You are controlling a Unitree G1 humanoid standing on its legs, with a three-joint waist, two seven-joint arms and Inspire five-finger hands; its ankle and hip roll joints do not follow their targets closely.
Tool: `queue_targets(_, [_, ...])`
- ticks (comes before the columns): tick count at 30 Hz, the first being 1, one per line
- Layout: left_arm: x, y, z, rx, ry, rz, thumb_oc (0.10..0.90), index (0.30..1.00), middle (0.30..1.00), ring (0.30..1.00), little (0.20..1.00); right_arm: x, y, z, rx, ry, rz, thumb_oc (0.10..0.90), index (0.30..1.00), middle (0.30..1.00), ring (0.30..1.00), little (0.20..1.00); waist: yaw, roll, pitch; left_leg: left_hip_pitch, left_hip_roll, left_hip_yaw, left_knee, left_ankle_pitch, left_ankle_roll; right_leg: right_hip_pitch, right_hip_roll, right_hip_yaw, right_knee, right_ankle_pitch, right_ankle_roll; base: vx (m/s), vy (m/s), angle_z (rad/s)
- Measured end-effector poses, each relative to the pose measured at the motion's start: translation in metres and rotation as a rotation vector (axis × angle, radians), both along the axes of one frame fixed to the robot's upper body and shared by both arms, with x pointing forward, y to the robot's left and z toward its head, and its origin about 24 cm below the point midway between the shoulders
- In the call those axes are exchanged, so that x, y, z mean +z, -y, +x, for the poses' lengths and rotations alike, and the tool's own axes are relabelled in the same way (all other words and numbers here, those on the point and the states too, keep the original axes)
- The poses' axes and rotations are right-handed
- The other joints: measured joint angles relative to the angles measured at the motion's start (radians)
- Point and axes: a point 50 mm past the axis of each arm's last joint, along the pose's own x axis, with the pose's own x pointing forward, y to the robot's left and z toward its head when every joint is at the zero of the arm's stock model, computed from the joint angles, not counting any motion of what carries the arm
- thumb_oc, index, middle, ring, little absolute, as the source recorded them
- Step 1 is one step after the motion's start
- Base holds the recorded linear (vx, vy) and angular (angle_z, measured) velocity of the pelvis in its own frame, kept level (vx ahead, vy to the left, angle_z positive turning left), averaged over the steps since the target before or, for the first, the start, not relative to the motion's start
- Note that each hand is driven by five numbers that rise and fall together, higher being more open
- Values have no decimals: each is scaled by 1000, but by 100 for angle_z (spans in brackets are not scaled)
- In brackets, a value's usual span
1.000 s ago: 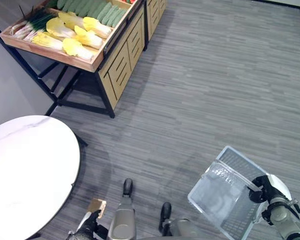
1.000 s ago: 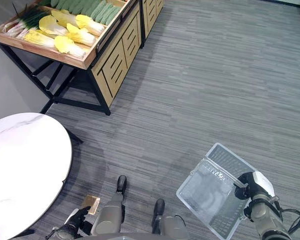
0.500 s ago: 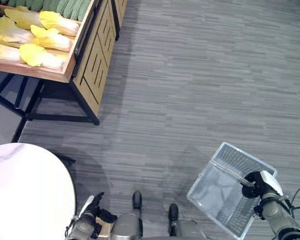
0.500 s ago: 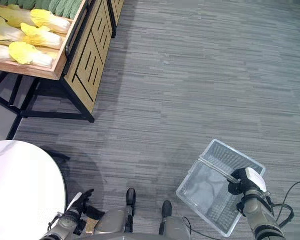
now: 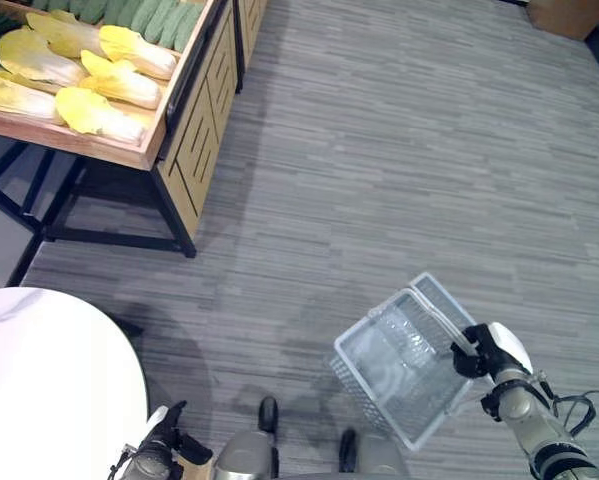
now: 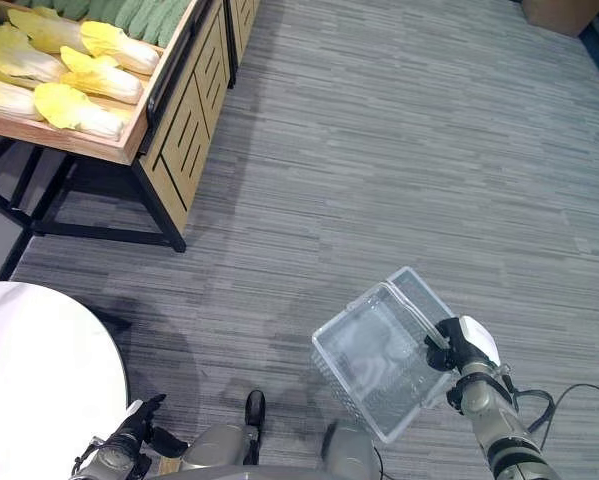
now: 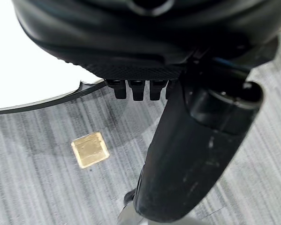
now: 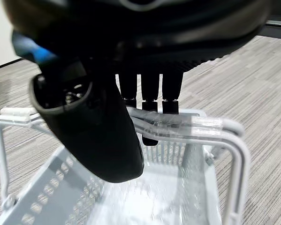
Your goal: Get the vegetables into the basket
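So the vegetables [image 5: 89,75], pale yellow cabbage heads plus some green ones behind, are laid out in a wooden crate [image 5: 129,155] on a dark-framed stand, well apart from both hands and off to the far left of the right hand [image 6: 457,345]. Their long axes are laid roughly along the crate's near edge. The basket [image 6: 379,355], clear and empty as far as can be seen, is hung from the right hand by its handle, tilted. The left hand [image 6: 129,440] is the one nearer the crate, so picking would probably be done with it. In the right wrist view the fingers [image 8: 147,101] are seen hooked over the handle bar. In the left wrist view the left hand's fingers are seen relaxed with nothing held, over a small tan square [image 7: 89,149] on the floor beside a round white table [image 5: 49,380].
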Motion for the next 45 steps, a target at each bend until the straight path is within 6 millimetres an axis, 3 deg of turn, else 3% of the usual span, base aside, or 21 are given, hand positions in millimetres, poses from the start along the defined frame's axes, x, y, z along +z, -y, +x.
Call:
queue_targets(1, [-2,5,1,11,0,-13,900,1000,1000,1000,1000,-5,2,-8,-12,-27,-1,400,300,300,300,300,-26,4,5,12,-11,-31,5,-12,-12,-13,2,13,-160,58,4,277,-130,67])
queue_targets(3, [-4,8,-1,22,-8,-23,900,1000,1000,1000,1000,-10,2,-15,-22,-50,1,400,300,300,300,300,-36,6,14,37,-15,-51,7,-22,-15,-23,0,36,-265,119,0,230,-112,49])
queue_targets(5, [-6,8,-6,27,-23,-27,900,1000,1000,1000,1000,-13,5,-21,-37,-71,-3,400,300,300,300,300,-51,2,28,76,-21,-93,14,-53,-34,-32,1,72,-326,182,7,326,-191,57])
queue_targets(7, [-7,8,-10,15,-39,-19,900,1000,1000,1000,1000,-17,7,-29,-47,-100,-4,400,300,300,300,300,-63,0,28,94,-22,-136,26,-76,-57,-14,4,79,-339,187,0,181,-157,74])
queue_targets(8, [-7,7,-13,13,-47,-17,900,1000,1000,1000,1000,-20,8,-34,-53,-116,-5,400,300,300,300,300,-64,-10,26,106,-27,-150,31,-91,-76,4,5,86,-335,179,-2,253,-296,54])
queue_targets(9, [-9,7,-21,26,-68,-17,900,1000,1000,1000,1000,-23,9,-41,-64,-141,-4,400,300,300,300,300,-58,-20,26,138,-27,-167,34,-114,-106,40,3,88,-329,228,-18,128,-178,39])
queue_targets(10, [-10,8,-22,30,-71,-20,900,1000,1000,1000,1000,-24,10,-41,-67,-146,-7,400,300,300,300,300,-60,-14,25,142,-17,-169,37,-121,-115,41,11,81,-325,240,-21,192,-279,28])
queue_targets(11, [-14,14,-31,49,-93,-42,900,1000,1000,1000,1000,-23,12,-39,-75,-151,-12,400,300,300,300,300,-60,25,9,144,39,-176,44,-145,-146,45,58,47,-313,247,-51,125,-183,6])
queue_targets(13, [-16,20,-33,52,-99,-56,900,1000,1000,1000,1000,-17,12,-28,-66,-123,-15,400,300,300,300,300,-55,58,3,134,85,-168,75,-144,-161,55,105,30,-314,249,-93,164,-239,2])
queue_targets(18, [-14,20,-22,24,-75,-45,900,1000,1000,1000,1000,3,29,-13,-57,-72,-71,400,300,300,300,300,-66,61,5,118,163,-226,138,-97,-237,104,171,-45,-303,169,-149,144,-224,29])
queue_targets(25, [-10,20,-5,15,-41,-39,900,1000,1000,1000,1000,11,37,-11,-69,-49,-88,400,300,300,300,300,-61,56,15,2,164,-253,347,-48,-304,135,175,-94,-290,101,-186,116,-133,29])
queue_targets(26, [-6,19,5,-8,-20,-25,900,1000,1000,1000,1000,4,39,-28,-87,-87,-88,400,300,300,300,300,-59,38,28,-41,164,-167,411,-28,-313,178,161,-137,-327,102,-194,111,-36,107])
queue_targets(27, [-6,18,7,-9,-18,-20,900,1000,1000,1000,1000,1,39,-35,-94,-96,-86,400,300,300,300,300,-66,38,27,-60,184,-89,376,-41,-305,190,157,-171,-347,86,-207,240,6,139])
queue_targets(28, [-3,19,14,-25,-3,-6,900,1000,1000,1000,1000,1,40,-35,-106,-85,-75,400,300,300,300,300,-69,34,47,-88,180,-24,204,-39,-298,187,156,-172,-372,98,-191,264,81,91])
queue_targets(30, [-3,19,15,-25,2,-6,900,1000,1000,1000,1000,2,38,-30,-111,-72,-69,400,300,300,300,300,-58,34,63,-97,175,-12,59,-20,-297,185,164,-157,-375,105,-181,220,73,20])
queue_targets(32, [-7,22,6,-21,-21,-15,900,1000,1000,1000,1000,4,31,-18,-109,-27,-45,400,300,300,300,300,-29,39,69,-140,208,21,-49,69,-295,193,193,-128,-376,99,-183,337,130,-47])
queue_targets(35, [-9,23,-1,-18,-39,-22,900,1000,1000,1000,1000,1,27,-19,-117,-19,-35,400,300,300,300,300,-13,45,69,-172,234,54,-73,146,-296,228,213,-112,-381,73,-196,327,161,-37])
queue_targets(39, [-10,23,-5,-16,-42,-24,900,1000,1000,1000,1000,-8,31,-36,-153,-66,-39,400,300,300,300,300,-8,53,64,-143,215,36,-68,188,-268,293,214,-58,-376,39,-148,298,279,-48])
queue_targets(40, [-10,24,-4,-17,-38,-25,900,1000,1000,1000,1000,-10,34,-46,-171,-84,-40,400,300,300,300,300,-13,64,57,-148,212,54,-48,198,-255,303,208,-51,-375,34,-140,239,262,-16])
queue_targets(42, [-7,20,4,-18,-20,-14,900,1000,1000,1000,1000,-23,27,-58,-197,-129,-10,400,300,300,300,300,-16,26,53,-123,152,88,-41,171,-181,303,142,-30,-345,23,-99,188,248,-18])
queue_targets(45, [-1,15,13,-26,20,1,900,1000,1000,1000,1000,-30,19,-58,-187,-148,10,400,300,300,300,300,-22,21,50,-112,112,127,-27,144,-129,250,89,13,-243,22,-84,135,174,-27])
